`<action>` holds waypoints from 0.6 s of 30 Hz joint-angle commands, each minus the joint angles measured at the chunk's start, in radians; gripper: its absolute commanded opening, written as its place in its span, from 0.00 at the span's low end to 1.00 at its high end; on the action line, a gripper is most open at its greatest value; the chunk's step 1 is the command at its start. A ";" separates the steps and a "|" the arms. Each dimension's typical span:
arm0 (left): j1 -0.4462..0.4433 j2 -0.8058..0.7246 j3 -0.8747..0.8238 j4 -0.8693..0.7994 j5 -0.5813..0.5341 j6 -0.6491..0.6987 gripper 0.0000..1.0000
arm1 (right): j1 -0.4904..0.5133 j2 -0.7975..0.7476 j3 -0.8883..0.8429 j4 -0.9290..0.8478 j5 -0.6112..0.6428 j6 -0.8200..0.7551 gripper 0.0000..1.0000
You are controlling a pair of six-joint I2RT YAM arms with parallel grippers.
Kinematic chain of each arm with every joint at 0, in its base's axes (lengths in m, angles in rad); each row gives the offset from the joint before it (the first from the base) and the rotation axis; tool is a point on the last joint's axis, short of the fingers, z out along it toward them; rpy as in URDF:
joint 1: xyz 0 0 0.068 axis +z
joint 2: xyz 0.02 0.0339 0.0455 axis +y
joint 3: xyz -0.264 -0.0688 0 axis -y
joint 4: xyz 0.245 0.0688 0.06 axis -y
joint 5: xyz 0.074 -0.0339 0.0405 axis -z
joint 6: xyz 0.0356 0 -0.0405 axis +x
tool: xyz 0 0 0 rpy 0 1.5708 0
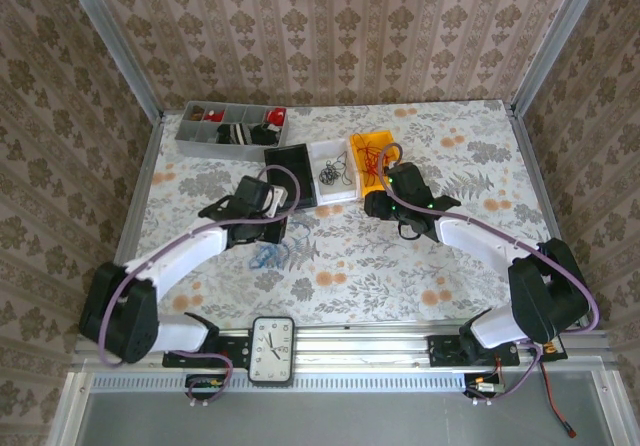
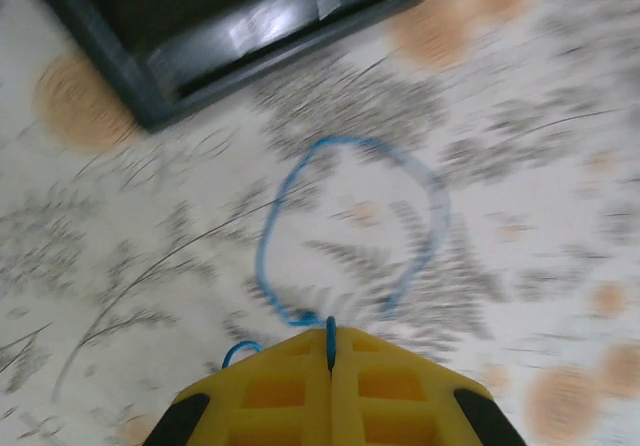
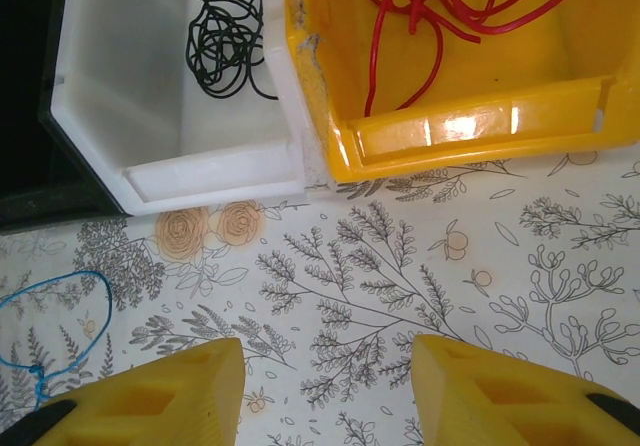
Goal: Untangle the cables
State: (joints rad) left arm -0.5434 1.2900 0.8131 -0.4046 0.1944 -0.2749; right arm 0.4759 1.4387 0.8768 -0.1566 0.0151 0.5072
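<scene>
As our left gripper point(image 2: 330, 351) pinches the blue cable point(image 2: 345, 226) at lower centre, likely to pull it clear, our right gripper point(image 3: 325, 386) hangs open below the binned black cable point(image 3: 225, 46) and red cable point(image 3: 450, 6).

The right tool point(image 3: 325, 401) has yellow plastic fingers point(image 3: 170, 401), smooth and matt, moulded with shallow pockets. The left tool point(image 2: 330, 338) is the same plastic. Ahead of the right tool, the yellow bin point(image 3: 470, 126) is glossy plastic, its near rim throwing bright glints. The white bin point(image 3: 210, 171) beside it is smooth plastic with a duller sheen. Ahead of the left tool, the black bin point(image 2: 260, 36) is shiny plastic. The 3 thin leads, red cable point(image 3: 455, 6), black cable point(image 3: 225, 51) and blue cable point(image 2: 340, 142), have smooth jackets. Under both tools the surface point(image 3: 400, 266) is a matt, floral-printed sheet.
</scene>
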 commanded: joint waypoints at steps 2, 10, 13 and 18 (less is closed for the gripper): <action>-0.012 -0.142 0.063 0.126 0.372 0.010 0.00 | 0.001 -0.031 -0.019 0.009 0.032 -0.008 0.48; 0.010 -0.096 0.064 0.195 0.402 -0.025 0.00 | -0.005 -0.038 -0.022 0.063 -0.119 -0.049 0.48; 0.011 -0.075 0.068 0.264 0.401 -0.055 0.00 | 0.009 -0.040 -0.036 0.108 -0.263 -0.088 0.49; 0.011 -0.033 0.093 0.259 0.407 -0.040 0.00 | 0.061 -0.007 -0.018 0.119 -0.492 -0.147 0.49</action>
State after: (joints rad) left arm -0.5358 1.2442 0.8841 -0.1764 0.5716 -0.3073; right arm 0.5060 1.4239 0.8551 -0.0669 -0.2852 0.4206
